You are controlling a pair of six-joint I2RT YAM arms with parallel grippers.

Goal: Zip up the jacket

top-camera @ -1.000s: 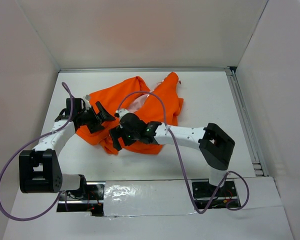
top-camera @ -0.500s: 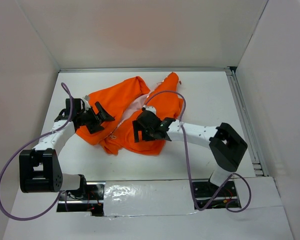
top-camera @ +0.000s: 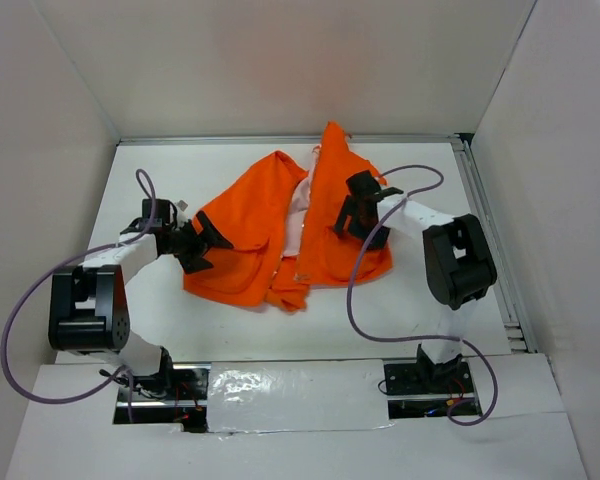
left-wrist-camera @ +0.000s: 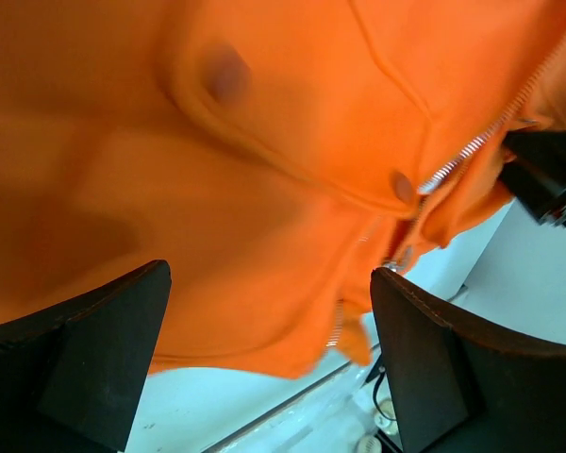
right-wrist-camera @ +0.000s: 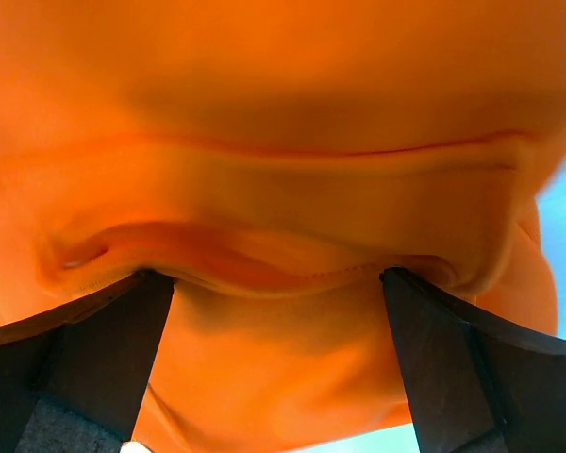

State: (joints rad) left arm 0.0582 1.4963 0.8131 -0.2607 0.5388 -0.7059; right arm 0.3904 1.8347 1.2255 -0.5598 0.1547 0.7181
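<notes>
- On the table (top-camera: 420, 290), between the two arms, the jacket (top-camera: 245, 225) is spread open. Its front halves are parted, so pale lining (top-camera: 298, 205) is shown between them, and nothing is zipped yet.
- The left gripper (top-camera: 208, 245) is held wide open at the jacket's left edge. Cloth is seen beyond the jaws, but nothing is gripped.
- The right gripper (top-camera: 352, 212) is also spread wide, low over the right front half. A ridge of cloth lies between its fingers (right-wrist-camera: 85, 359); whether it is touched cannot be told.
- The zipper (left-wrist-camera: 472, 146) is seen from the left wrist as a pale toothed line along a front edge. Its slider cannot be made out.
- The step in hand is judged to be bringing the two front edges together at the hem.
- Each half is best taken near its bottom zipper corner, not mid-panel, so that the edge follows the pull.
- Only one layer should be pinched, so the back is not dragged along.
- The edges should be laid parallel and flat before the zipper ends are joined, or the teeth may be misaligned.
</notes>
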